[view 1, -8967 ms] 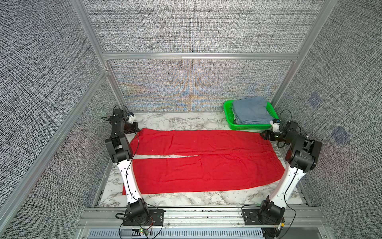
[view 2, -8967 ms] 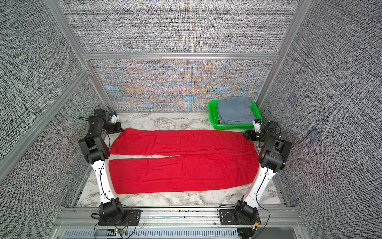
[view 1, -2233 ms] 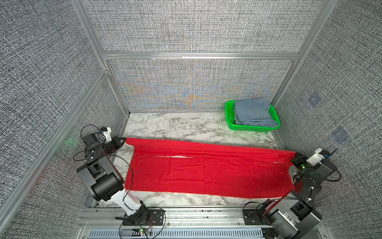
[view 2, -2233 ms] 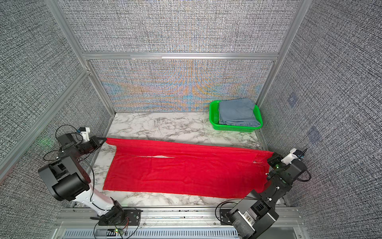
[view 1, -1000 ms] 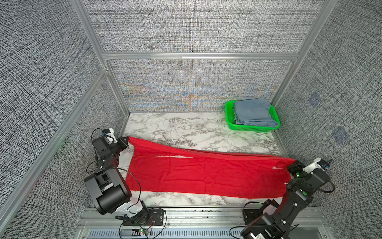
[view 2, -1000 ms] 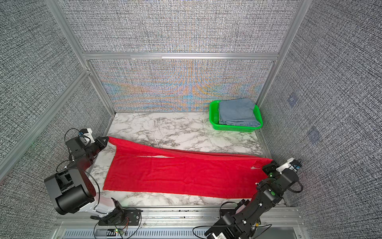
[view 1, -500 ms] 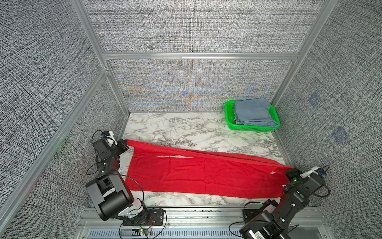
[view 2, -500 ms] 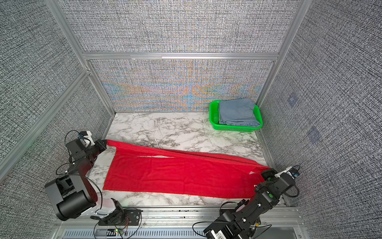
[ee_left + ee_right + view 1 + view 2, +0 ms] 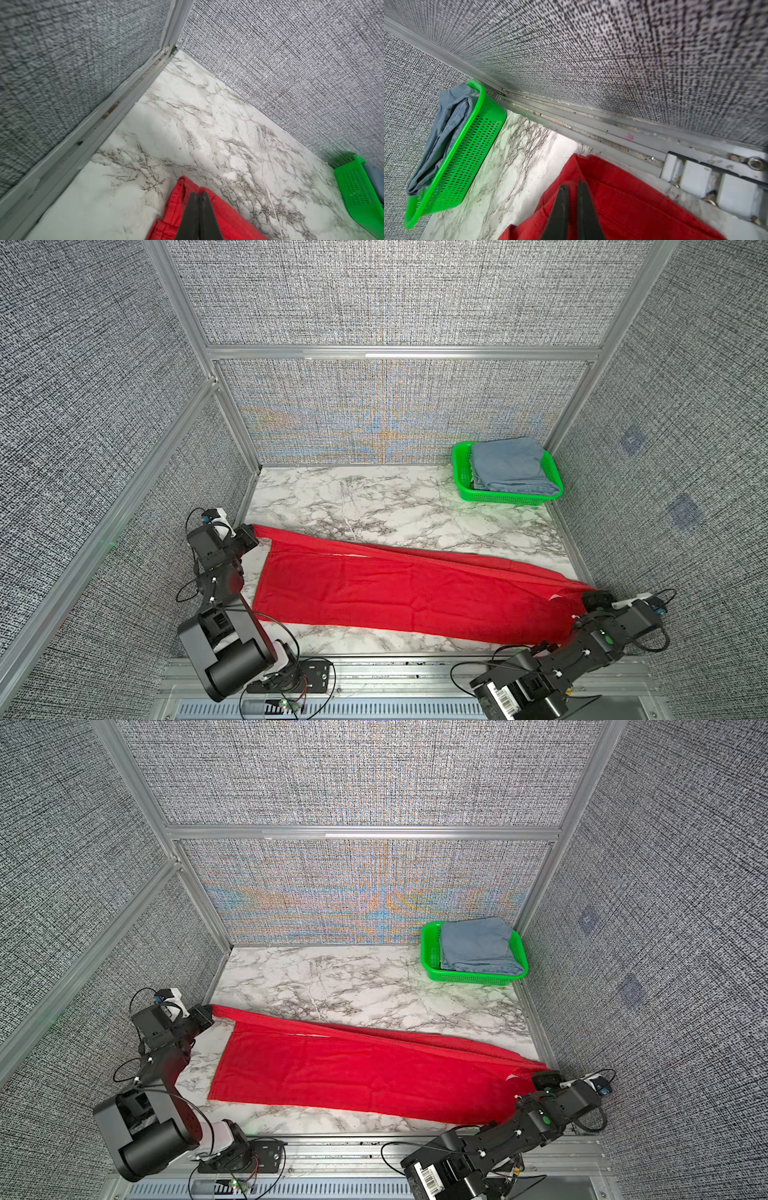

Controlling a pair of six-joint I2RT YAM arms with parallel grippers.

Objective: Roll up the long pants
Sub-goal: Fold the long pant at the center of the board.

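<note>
The long pants [image 9: 399, 589] [image 9: 357, 1073] are bright red and are being folded lengthwise, the far leg held up and not yet laid over the near one, across the front half of the marble table in both top views. My left gripper [image 9: 249, 533] [image 9: 206, 1016] pinches the far left corner of the cloth at the table's left edge. In the left wrist view the left gripper [image 9: 198, 194] is shut on the red hem [image 9: 176, 199]. My right gripper [image 9: 592, 598] [image 9: 542, 1078] holds the waist end at the near right. In the right wrist view the right gripper [image 9: 572, 185] is shut on the red cloth [image 9: 623, 199].
A green basket [image 9: 462, 475] [image 9: 428, 955] with a folded blue-grey garment [image 9: 509, 464] stands at the back right corner. Textured grey walls with aluminium rails [image 9: 87, 133] [image 9: 591, 126] close in the table on three sides. Bare marble [image 9: 353, 497] lies behind the pants.
The right gripper has pulled its end of the pants down toward the front right corner; the upper edge now slants. The left gripper has stayed at the left edge.
</note>
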